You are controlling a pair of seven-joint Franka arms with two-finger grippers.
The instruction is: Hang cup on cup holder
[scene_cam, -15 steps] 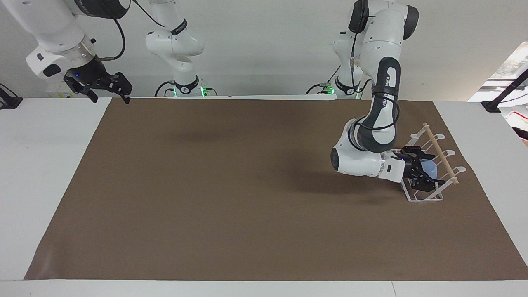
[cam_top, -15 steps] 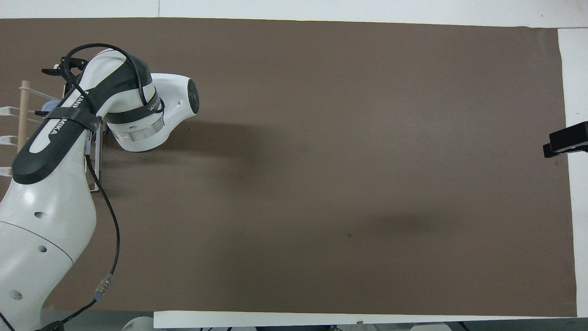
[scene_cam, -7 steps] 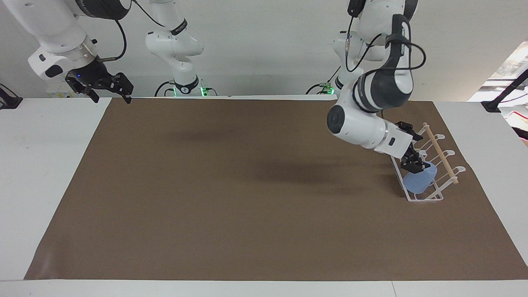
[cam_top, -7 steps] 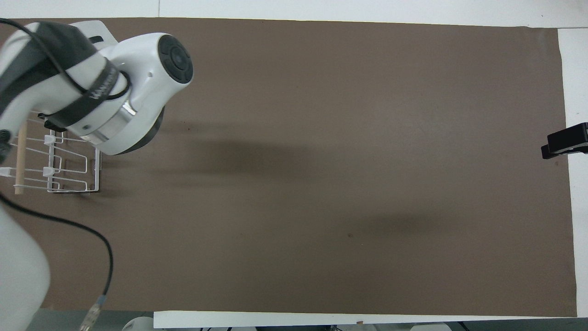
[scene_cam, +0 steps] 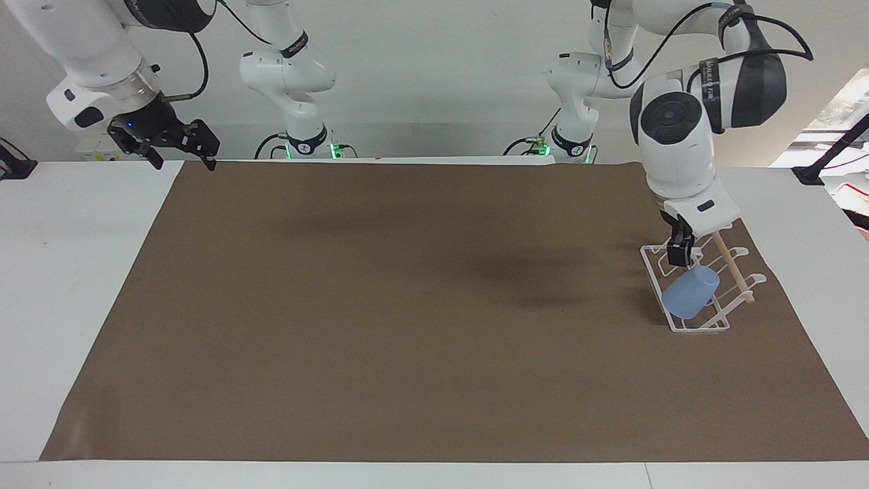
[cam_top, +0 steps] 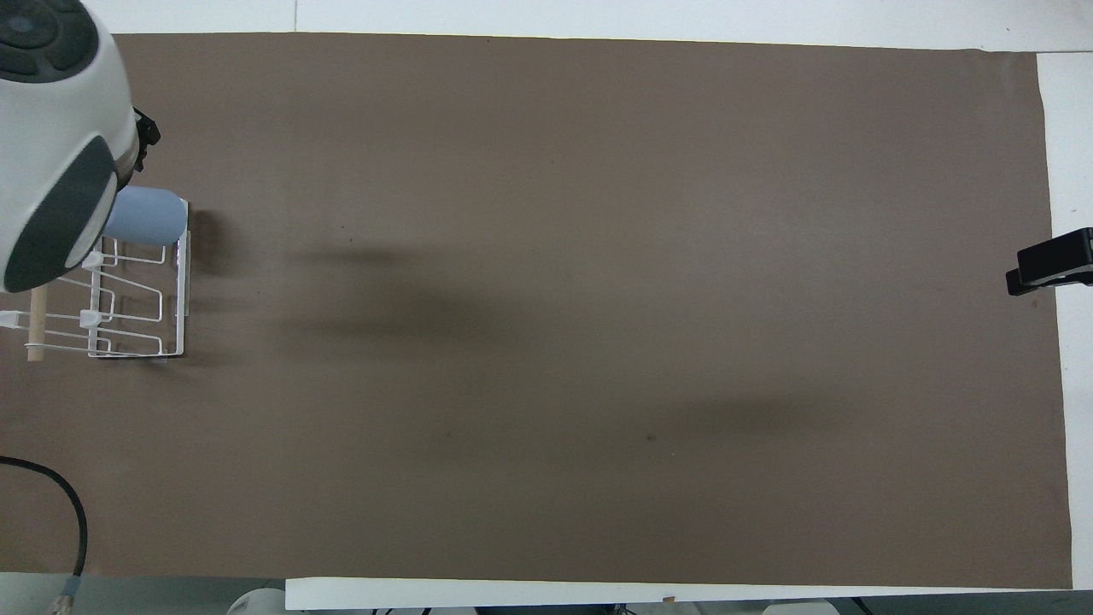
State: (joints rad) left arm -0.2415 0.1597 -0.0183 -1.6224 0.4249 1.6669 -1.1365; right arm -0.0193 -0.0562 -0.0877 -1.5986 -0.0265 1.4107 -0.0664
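Note:
The light-blue cup (scene_cam: 691, 292) hangs tilted on a prong of the white wire cup holder (scene_cam: 699, 328), at the left arm's end of the mat. It also shows in the overhead view (cam_top: 147, 218), at the end of the cup holder (cam_top: 128, 318) farthest from the robots. My left gripper (scene_cam: 687, 250) hangs just above the cup, open and apart from it, beside the wooden dowel (scene_cam: 732, 266). In the overhead view the left arm's wrist hides it. My right gripper (scene_cam: 182, 161) waits open and empty, raised over the mat's edge at the right arm's end.
A brown mat (scene_cam: 407, 305) covers most of the white table. The right gripper's tip (cam_top: 1049, 265) shows at the mat's edge in the overhead view. A black cable (cam_top: 51, 478) hangs near the left arm's base.
My left gripper has risen and swung upright above the rack. The cup stays hanging on the prong. The right arm has not moved.

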